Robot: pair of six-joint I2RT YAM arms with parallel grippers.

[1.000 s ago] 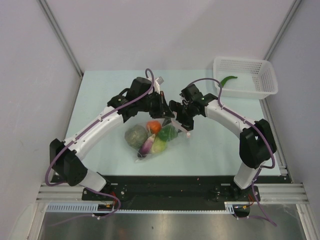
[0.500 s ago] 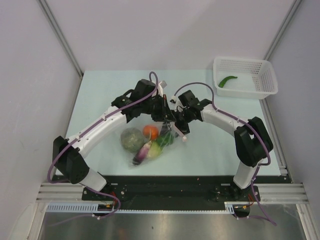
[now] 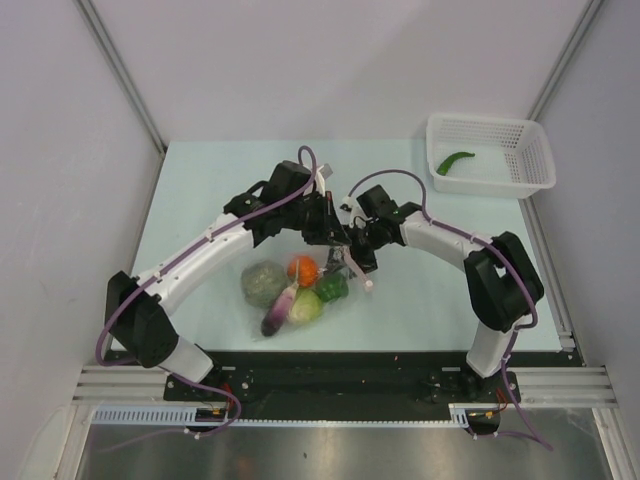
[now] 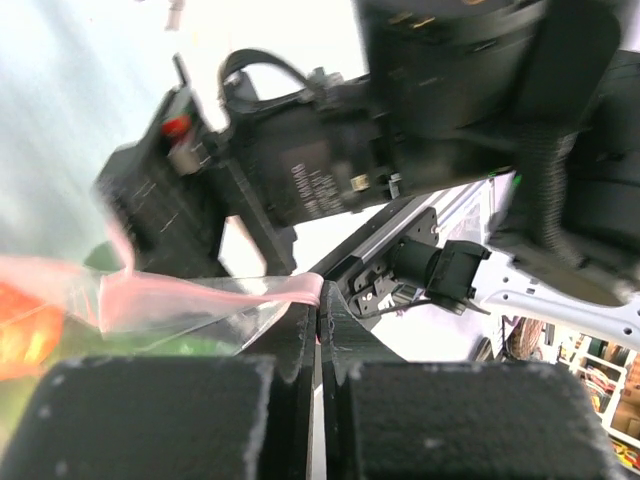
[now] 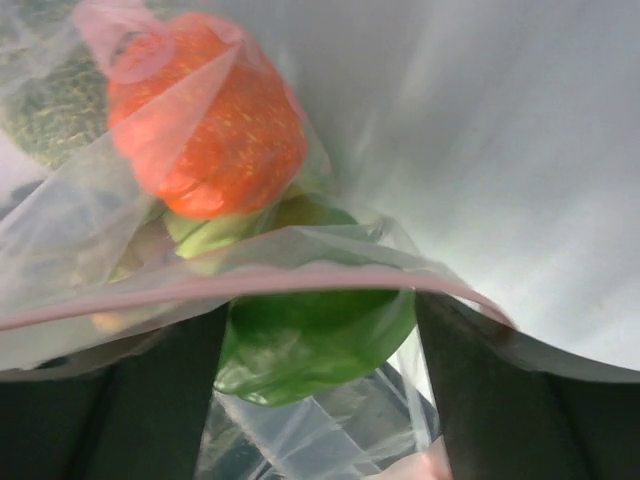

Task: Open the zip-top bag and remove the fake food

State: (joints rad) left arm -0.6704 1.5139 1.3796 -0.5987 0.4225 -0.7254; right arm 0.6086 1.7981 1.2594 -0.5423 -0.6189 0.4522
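Note:
The zip-top bag (image 3: 290, 300) lies at the table's middle, holding the orange-red ball (image 3: 302, 268), mottled head (image 3: 262, 282), purple eggplant (image 3: 277, 311), pale green piece (image 3: 306, 308) and dark green pepper (image 3: 332, 287). My left gripper (image 3: 332, 238) is shut on the bag's pink zip strip (image 4: 270, 290) and holds that edge up. My right gripper (image 3: 348, 262) is open at the bag's mouth. In the right wrist view its fingers (image 5: 480, 400) stand either side of the pepper (image 5: 300, 350), under the pink strip (image 5: 250, 285). The ball (image 5: 215, 130) lies beyond.
A white mesh basket (image 3: 540, 165) stands at the back right with a green chili (image 3: 455, 160) in it. Both arms meet above the bag's far right end, close together. Grey walls enclose the table on three sides.
My right gripper has moved down at the bag's mouth. The bag and its food have shifted toward the front left. My left gripper has stayed shut on the strip.

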